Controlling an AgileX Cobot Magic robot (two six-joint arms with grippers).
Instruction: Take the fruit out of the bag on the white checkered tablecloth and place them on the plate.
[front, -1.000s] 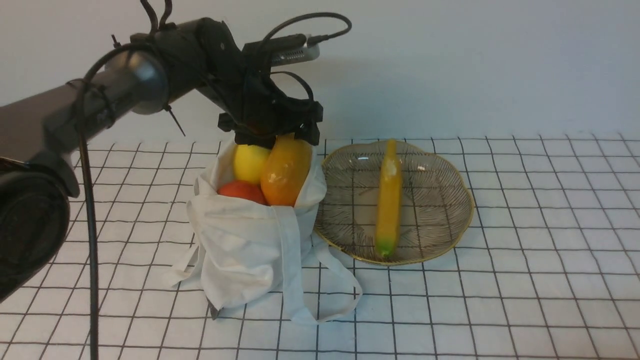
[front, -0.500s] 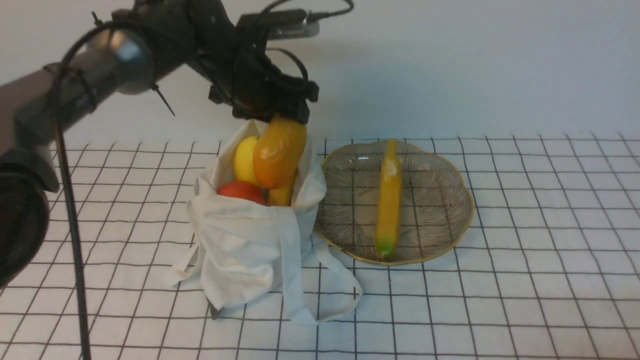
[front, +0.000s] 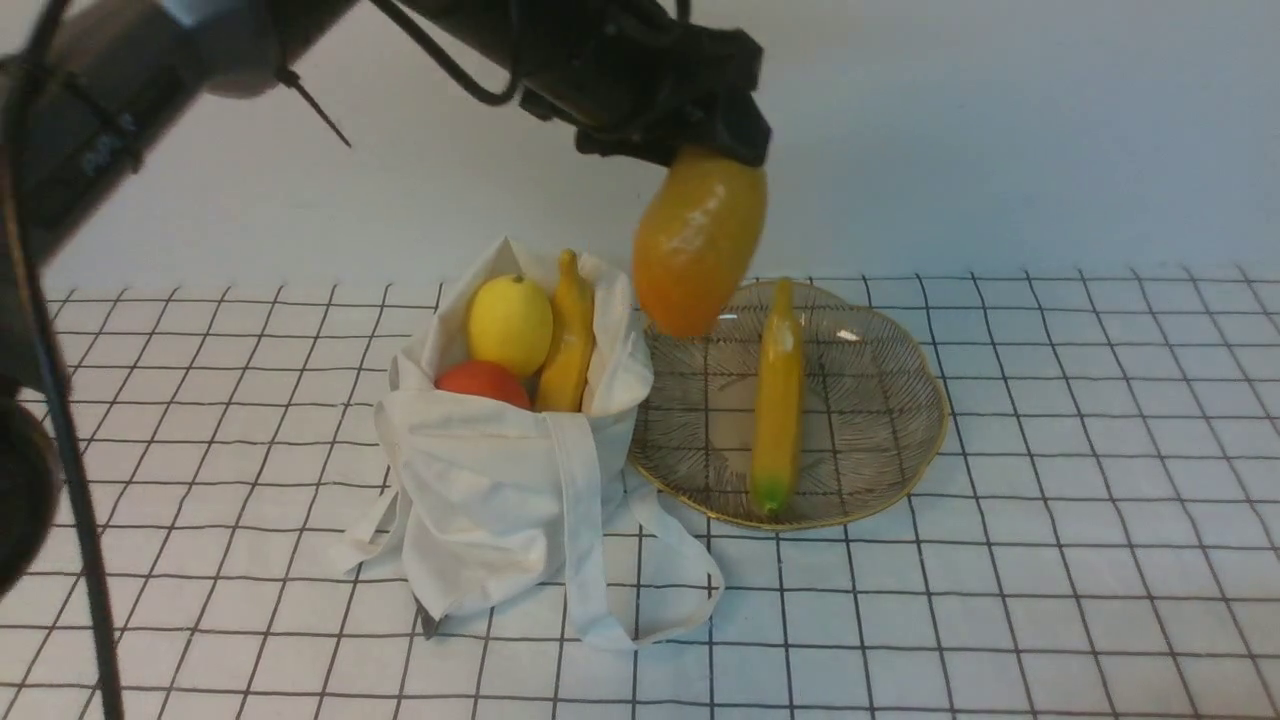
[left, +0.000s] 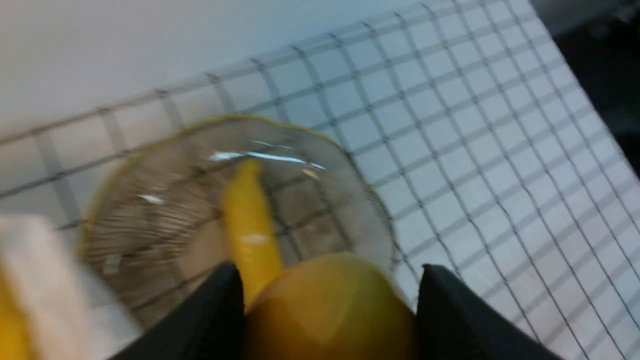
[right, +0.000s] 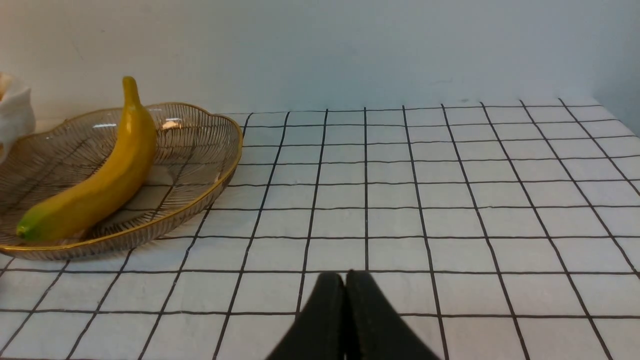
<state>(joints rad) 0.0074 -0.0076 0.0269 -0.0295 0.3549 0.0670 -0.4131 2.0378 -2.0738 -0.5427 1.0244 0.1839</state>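
My left gripper (front: 705, 150) is shut on the orange-yellow mango (front: 698, 243) and holds it in the air above the near-left edge of the glass plate (front: 900, 370); the mango also shows between the jaws in the left wrist view (left: 330, 310). One banana (front: 778, 400) lies on the plate. The white bag (front: 500, 500) stands upright left of the plate and holds a lemon (front: 510, 325), a red-orange fruit (front: 482, 383) and a second banana (front: 567, 340). My right gripper (right: 345, 280) is shut and empty, low over the tablecloth, right of the plate (right: 200, 150).
The checkered tablecloth (front: 1050, 600) covers the whole table. The bag's strap handles (front: 650, 600) trail on the cloth in front of the bag. A plain wall stands behind the table. The table's right edge shows in the left wrist view (left: 575, 65).
My left gripper has lifted the mango out of the bag and carried it up and right, towards the plate. The second banana in the bag has come into view.
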